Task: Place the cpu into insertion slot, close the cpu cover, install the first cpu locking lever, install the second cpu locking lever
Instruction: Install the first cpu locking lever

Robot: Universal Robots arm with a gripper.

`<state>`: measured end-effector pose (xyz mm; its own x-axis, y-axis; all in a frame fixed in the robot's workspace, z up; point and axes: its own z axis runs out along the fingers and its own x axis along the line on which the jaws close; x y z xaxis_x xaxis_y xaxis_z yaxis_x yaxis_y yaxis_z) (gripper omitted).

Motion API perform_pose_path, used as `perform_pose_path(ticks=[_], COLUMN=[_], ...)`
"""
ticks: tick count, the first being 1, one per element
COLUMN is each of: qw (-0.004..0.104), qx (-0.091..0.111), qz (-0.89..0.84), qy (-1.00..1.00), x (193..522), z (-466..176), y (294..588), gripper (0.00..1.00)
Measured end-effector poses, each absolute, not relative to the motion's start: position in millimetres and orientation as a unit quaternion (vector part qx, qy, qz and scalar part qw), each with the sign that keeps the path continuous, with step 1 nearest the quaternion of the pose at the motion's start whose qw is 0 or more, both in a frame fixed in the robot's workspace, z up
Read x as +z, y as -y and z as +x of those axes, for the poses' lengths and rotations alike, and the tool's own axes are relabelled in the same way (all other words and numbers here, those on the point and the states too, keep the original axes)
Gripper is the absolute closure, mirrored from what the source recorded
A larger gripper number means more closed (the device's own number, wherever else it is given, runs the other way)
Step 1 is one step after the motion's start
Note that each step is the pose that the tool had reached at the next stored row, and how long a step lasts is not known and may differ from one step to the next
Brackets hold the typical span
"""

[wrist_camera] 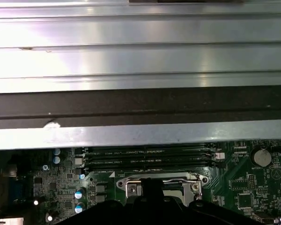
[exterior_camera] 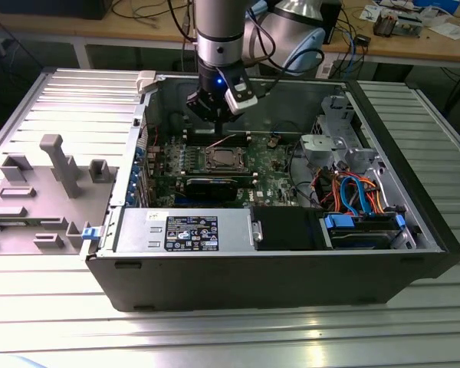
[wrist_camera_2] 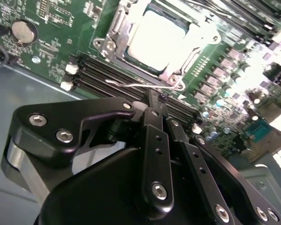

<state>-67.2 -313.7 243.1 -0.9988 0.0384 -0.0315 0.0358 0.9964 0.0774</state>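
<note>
In the exterior view my gripper (exterior_camera: 213, 107) hangs inside the open computer case, above and just behind the insertion slot (exterior_camera: 224, 159) on the green board. The cpu (wrist_camera_2: 154, 40) lies in the slot with its bright silver top showing. The cpu cover (wrist_camera_2: 113, 29) lies flat around it as a metal frame. A thin wire locking lever (wrist_camera_2: 126, 85) stands raised at a slant from the socket's corner nearest my black fingers (wrist_camera_2: 154, 140). The gripper (wrist_camera_2: 155, 97) is shut, its tip right beside that wire, and I cannot tell whether they touch. The socket's rim (wrist_camera: 161, 179) shows in the first wrist view.
Long black memory slots (wrist_camera: 150, 157) lie between the socket and the case wall (wrist_camera: 140, 103). A round coin battery (wrist_camera_2: 23, 30) sits on the board. On the exterior view's right are drive bays and coloured cables (exterior_camera: 353, 192). A grey fixture plate (exterior_camera: 38, 192) lies on the left.
</note>
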Motion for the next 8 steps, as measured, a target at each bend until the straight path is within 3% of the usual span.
perform_pose_path(ticks=[8], qw=[0.016], qx=[0.039], qz=[0.007], qy=[-0.999], x=[236.8], z=[-59.3], y=[311.0], gripper=[0.89])
